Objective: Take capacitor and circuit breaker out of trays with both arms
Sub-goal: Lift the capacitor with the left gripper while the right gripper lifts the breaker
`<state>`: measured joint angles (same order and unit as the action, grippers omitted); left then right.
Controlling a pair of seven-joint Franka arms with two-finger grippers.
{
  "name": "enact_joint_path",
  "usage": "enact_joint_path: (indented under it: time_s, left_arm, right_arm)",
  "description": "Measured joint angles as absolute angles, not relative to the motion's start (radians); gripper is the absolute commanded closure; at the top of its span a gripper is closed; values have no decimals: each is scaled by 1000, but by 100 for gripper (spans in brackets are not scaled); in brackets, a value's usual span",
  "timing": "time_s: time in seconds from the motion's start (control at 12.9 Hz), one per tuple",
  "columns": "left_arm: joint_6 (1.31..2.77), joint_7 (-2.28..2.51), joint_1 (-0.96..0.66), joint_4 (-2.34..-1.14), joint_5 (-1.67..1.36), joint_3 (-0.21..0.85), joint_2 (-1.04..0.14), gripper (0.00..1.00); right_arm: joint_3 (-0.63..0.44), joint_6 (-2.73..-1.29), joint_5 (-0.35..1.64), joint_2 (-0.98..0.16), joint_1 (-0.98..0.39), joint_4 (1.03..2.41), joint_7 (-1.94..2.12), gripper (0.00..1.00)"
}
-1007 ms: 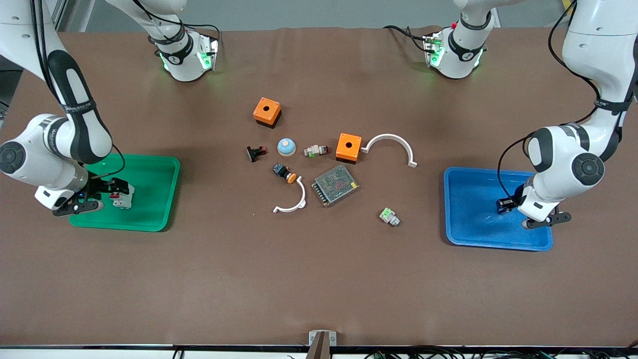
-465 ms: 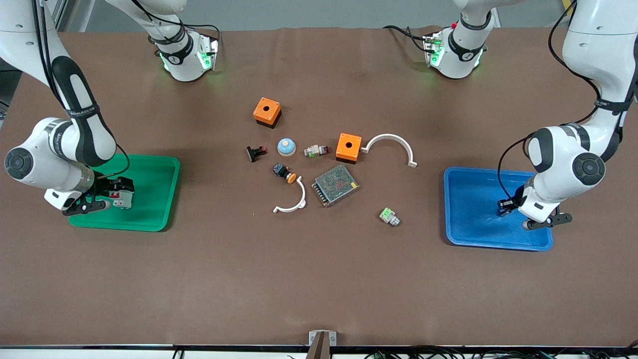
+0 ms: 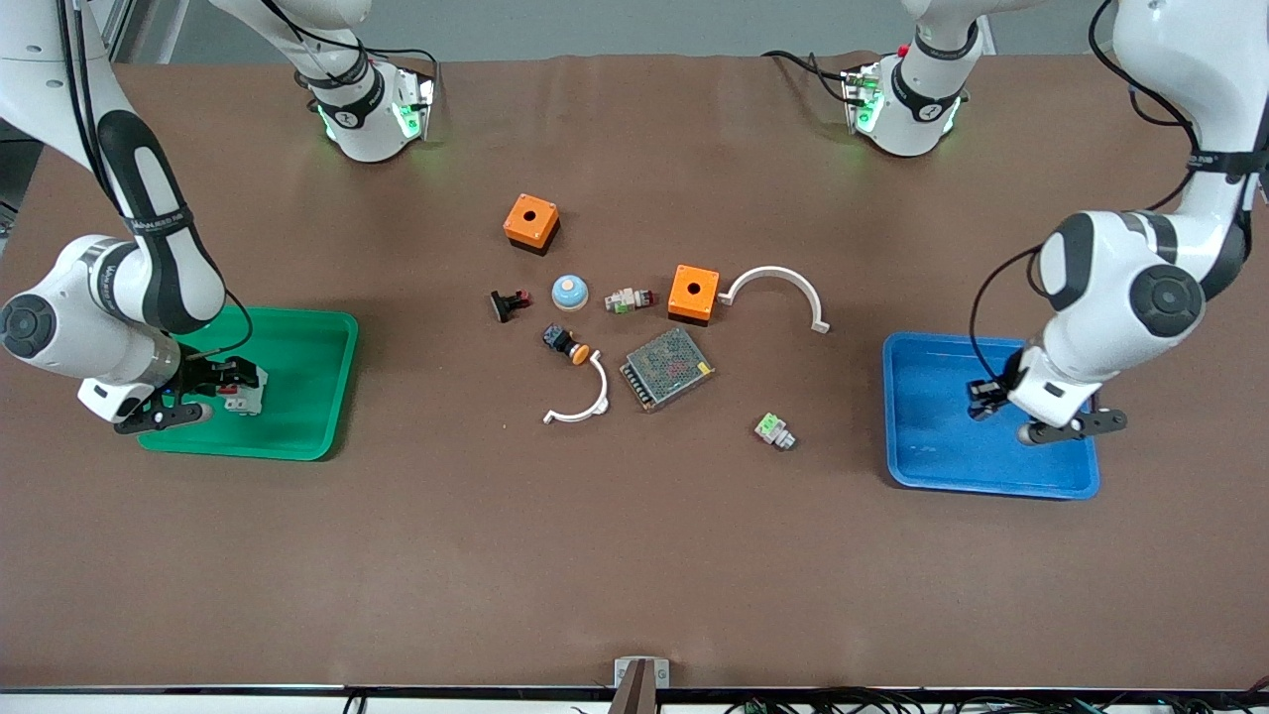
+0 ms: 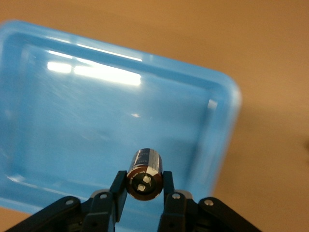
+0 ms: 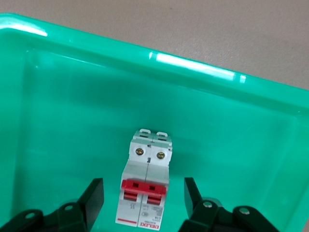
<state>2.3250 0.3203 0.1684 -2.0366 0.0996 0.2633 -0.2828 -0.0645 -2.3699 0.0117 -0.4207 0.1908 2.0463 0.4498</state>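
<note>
Left arm came in from its base and bent down over the blue tray (image 3: 932, 466), wrist folded low, left gripper (image 3: 981, 399) hanging over the tray's middle. Its fingers (image 4: 118, 186) were clamped on the capacitor (image 4: 144, 173), a small dark cylinder held upright, two pale dots on the end facing the wrist camera, above the tray floor and not touching it. From the front the capacitor (image 3: 978, 391) showed only as a dark speck at the fingertips.

Right arm curled down over the green tray (image 3: 307, 426), elbow high, right gripper (image 3: 230, 387) low inside the tray. Its fingers (image 5: 94, 198) were spread wide, one on each side of the breaker (image 5: 146, 186) with clear gaps, not touching it. The breaker (image 3: 243, 395) lay flat on the tray floor, red levers up, in the half toward the right arm's end of the table.

Compared with a second ago: left arm had lifted and swung in, gripper still over the tray's middle, capacitor still gripped. Right gripper had barely shifted, breaker in the same spot in the green tray. Loose parts in the table's middle, including two orange boxes (image 3: 531, 222) and a mesh box (image 3: 667, 368), had not moved
</note>
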Motion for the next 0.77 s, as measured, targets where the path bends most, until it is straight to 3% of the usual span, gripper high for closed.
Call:
enact_joint_path:
  time_s: [0.31,0.39,0.46,0.62,0.77]
  left_arm:
    - [2325,564,156,-2090,100,420,-259,100]
    - [2325,625,147,-2094,100,454,-259,100]
    - [2325,675,126,-2097,100,475,-259,100]
    - [2325,786,62,-2109,100,483,-263,100]
    - [2326,869,17,-2122,100,484,-275,100]
  right_arm:
    - [-64,-2369,12,-430,191,2046,450,40]
    - [-64,-2366,12,-435,191,2046,450,44]
    - [-64,-2365,12,-440,191,2046,450,51]
    - [-64,-2365,12,-446,191,2045,450,77]
    - [-64,-2365,12,-446,191,2042,450,89]
